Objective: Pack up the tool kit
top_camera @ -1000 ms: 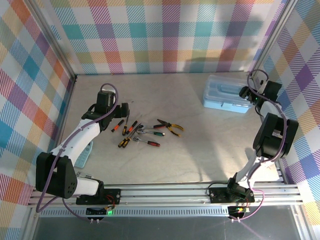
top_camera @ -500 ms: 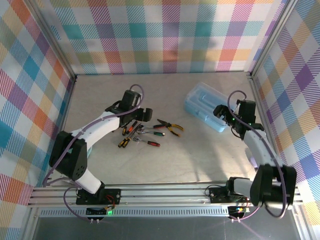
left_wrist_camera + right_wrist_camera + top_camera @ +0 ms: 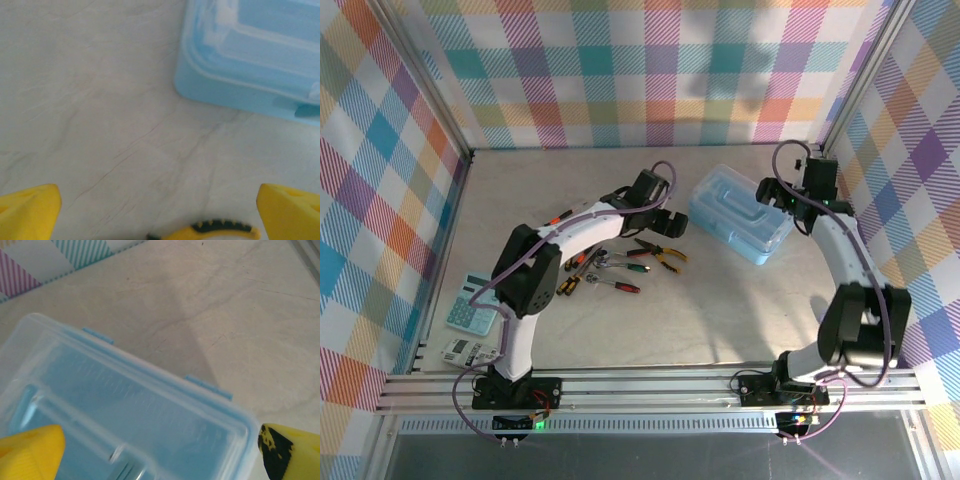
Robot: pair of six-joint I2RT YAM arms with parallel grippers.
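The tool kit case [image 3: 740, 215] is lying flat on the table [image 3: 720, 310] with its clear lid sitting on top. In the top view its long axis is running diagonally, one short end pointing far-left and the other near-right.

The left gripper [image 3: 670, 222] is hanging just beside the case's far-left short end, jaws spread wide and holding nothing. In the left wrist view its yellow fingertips [image 3: 27, 210] are framing bare tabletop, a rounded corner of the case [image 3: 250, 65] is showing ahead to the right, and the tip of a yellow and black pliers handle [image 3: 215, 230] is peeking in at the bottom edge.

The right gripper [image 3: 780, 195] is hovering at the case's far long side, also spread wide with nothing held. In the right wrist view its fingertips [image 3: 30, 450] are straddling the lid of the case [image 3: 125, 410]; whether they are touching it I cannot tell.

The loose tools are lying to the near-left of the case. The yellow-handled pliers [image 3: 660, 255] are nearest it, handles turned toward the case. The red-handled wrench [image 3: 620, 285] is lying farther left, and the small screwdrivers [image 3: 575, 272] beyond that. The left arm is stretching across just behind this cluster. A pale calculator [image 3: 472, 303] is sitting well apart, far left of the case
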